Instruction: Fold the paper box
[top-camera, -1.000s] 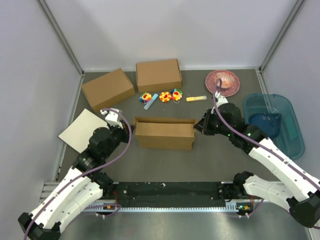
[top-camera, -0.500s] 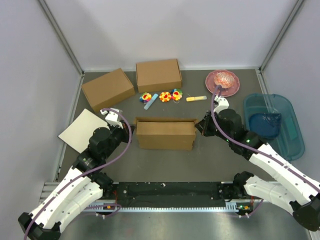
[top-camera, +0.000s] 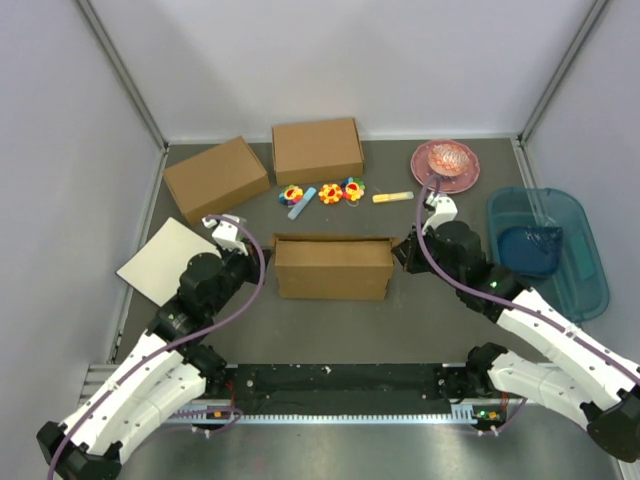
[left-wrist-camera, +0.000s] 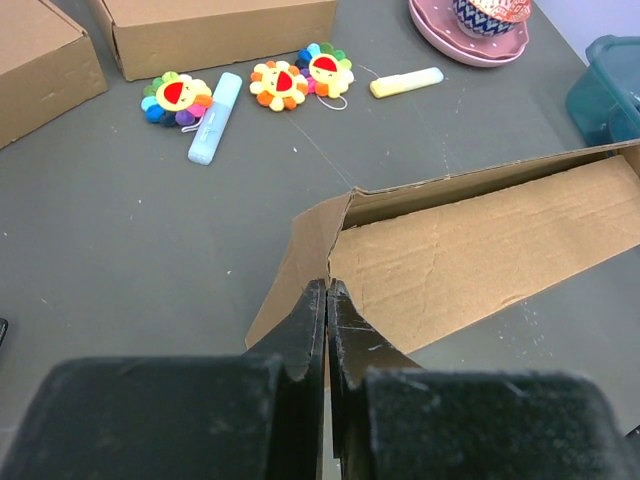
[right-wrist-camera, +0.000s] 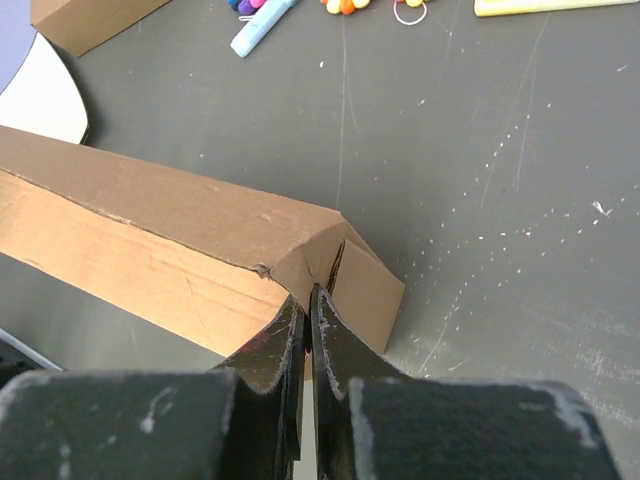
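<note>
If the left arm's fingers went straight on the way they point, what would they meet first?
The paper box: the shut left fingers aim at its end flap, seemingly almost touching it, though depth is unclear.

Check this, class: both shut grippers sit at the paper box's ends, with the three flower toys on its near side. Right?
No: the top external view shows the flower toys on the far side of the paper box. The rest holds.
</note>
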